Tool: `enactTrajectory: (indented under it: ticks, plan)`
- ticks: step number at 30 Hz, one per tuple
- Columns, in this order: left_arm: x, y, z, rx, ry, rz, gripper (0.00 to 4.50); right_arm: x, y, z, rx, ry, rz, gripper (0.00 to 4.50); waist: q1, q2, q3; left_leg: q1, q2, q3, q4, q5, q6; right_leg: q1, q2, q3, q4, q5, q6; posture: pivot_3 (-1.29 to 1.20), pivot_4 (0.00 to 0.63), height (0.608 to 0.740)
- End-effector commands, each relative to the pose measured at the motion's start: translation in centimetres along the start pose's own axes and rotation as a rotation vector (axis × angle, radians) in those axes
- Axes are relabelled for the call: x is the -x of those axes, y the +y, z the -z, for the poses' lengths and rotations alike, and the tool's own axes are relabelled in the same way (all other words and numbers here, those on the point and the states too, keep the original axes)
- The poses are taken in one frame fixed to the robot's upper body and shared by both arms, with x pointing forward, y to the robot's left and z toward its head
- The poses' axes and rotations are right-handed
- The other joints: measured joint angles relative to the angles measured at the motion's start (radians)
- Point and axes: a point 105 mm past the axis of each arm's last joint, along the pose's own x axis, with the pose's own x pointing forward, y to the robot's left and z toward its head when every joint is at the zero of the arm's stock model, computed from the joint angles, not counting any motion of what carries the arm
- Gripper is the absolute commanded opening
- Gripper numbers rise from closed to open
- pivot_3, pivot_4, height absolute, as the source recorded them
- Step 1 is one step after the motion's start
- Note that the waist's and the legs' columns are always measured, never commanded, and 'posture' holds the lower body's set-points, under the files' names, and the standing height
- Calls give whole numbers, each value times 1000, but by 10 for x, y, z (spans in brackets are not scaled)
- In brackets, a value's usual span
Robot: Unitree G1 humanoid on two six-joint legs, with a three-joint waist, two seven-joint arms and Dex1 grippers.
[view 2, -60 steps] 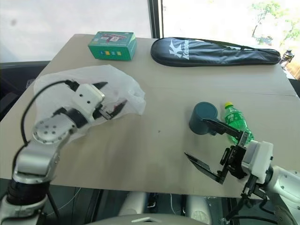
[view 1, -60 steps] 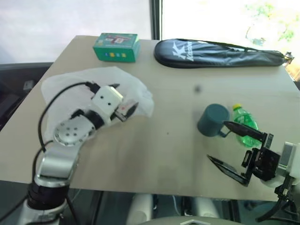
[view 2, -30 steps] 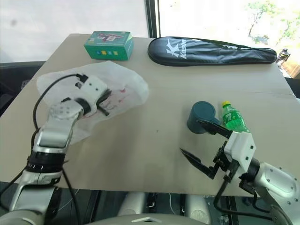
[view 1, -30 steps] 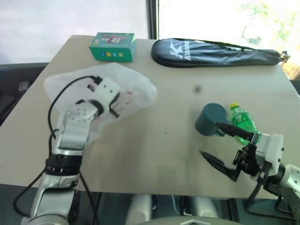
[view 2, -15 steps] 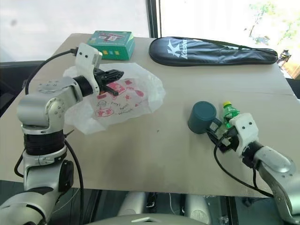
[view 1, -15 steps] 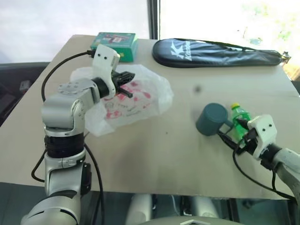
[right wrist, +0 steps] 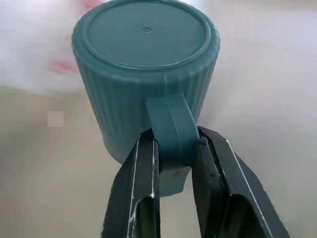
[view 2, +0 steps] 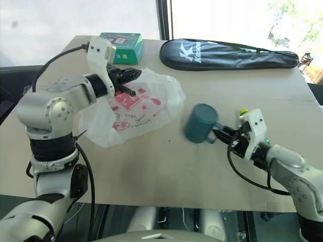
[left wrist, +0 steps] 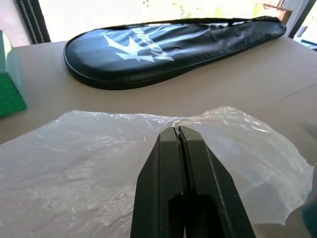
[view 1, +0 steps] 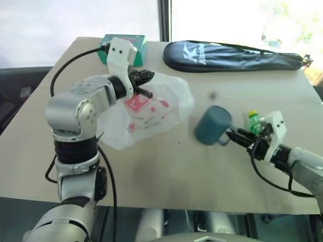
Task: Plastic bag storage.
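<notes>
The plastic bag (view 1: 151, 113), translucent white with red print, hangs off the table (view 1: 166, 166) from my left gripper (view 1: 146, 85). That gripper is shut on the bag's upper edge, and in the left wrist view its fingers (left wrist: 190, 148) press together on the film (left wrist: 74, 163). A dark teal mug (view 1: 212, 125) sits to the right of the bag. My right gripper (view 1: 233, 137) is shut on the mug's handle (right wrist: 171, 131), with the mug's closed end (right wrist: 143, 34) in sight.
A long black racket cover (view 1: 232, 55) lies across the far side of the table. A green box (view 2: 123, 43) sits at the far left, behind my left wrist. A green bottle (view 1: 254, 121) lies just behind my right gripper.
My left gripper has risen and swung right with the bag. My right gripper went from open to shut on the mug's handle, and the mug has shifted left toward the bag.
</notes>
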Motion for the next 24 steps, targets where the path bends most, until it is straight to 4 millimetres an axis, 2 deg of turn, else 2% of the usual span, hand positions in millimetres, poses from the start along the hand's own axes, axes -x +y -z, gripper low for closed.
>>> enactTrajectory:
  ticks: [1, 4, 7, 12, 13, 16, 20, 23, 24]
  plan:
    - [-3, -3, -15, -14, -47, 25, 0, -30, 22, -9, -9, 18, -125, 375, -2, 0, 0, 0, 0, 0, 0, 0, 0, 0, 0, 0, 0, 0, 0, 0, 150, 740]
    - [-7, -10, -19, -25, -50, 63, 0, -65, 25, -19, -22, 14, -151, 375, -8, -1, 1, 0, 0, 1, 0, 0, 0, -1, 0, 0, 1, 0, 0, 0, 150, 740]
    - [-4, -18, -27, -24, -70, 119, 0, -102, 10, -23, -43, 15, -79, 375, -7, -1, 1, -2, -1, 0, 0, 0, 0, -3, 0, 0, 1, 0, 0, 0, 150, 740]
    - [8, -32, -34, 2, -101, 218, 0, -137, -20, -22, -112, -4, 68, 375, -7, -1, 1, -8, -2, 1, 0, 0, 0, -7, -1, -1, -1, 0, 0, 0, 150, 740]
    - [11, -33, -34, 3, -104, 223, 0, -142, -20, -20, -125, 0, 66, 375, -7, -1, 1, -13, -2, 0, 1, 0, 0, -11, -1, -1, 0, 0, 0, 0, 150, 740]
    - [12, -35, -28, 17, -92, 217, 0, -165, -17, -25, -169, -28, 52, 375, -18, -1, 1, -15, -2, 0, 1, 0, 0, -14, -1, -1, 1, 0, 0, 0, 150, 740]
    - [9, -34, -18, 24, -82, 180, 0, -205, 13, -40, -164, -63, -56, 375, -33, 0, 1, -13, -1, 1, 1, 1, -2, -15, 0, 0, 3, 0, 0, 0, 150, 740]
    - [11, -27, -20, 12, -109, 126, 0, -230, 25, -40, -141, -61, -90, 375, -36, 0, 1, -14, -1, 1, 0, 2, -3, -17, 1, 0, 4, 0, 0, 0, 150, 740]
    - [12, -25, -22, -5, -122, 112, 0, -234, 26, -39, -137, -60, -91, 1378, -35, 0, 1, -15, 0, 1, 0, 2, -3, -17, 1, 0, 4, 0, 0, 0, 150, 740]
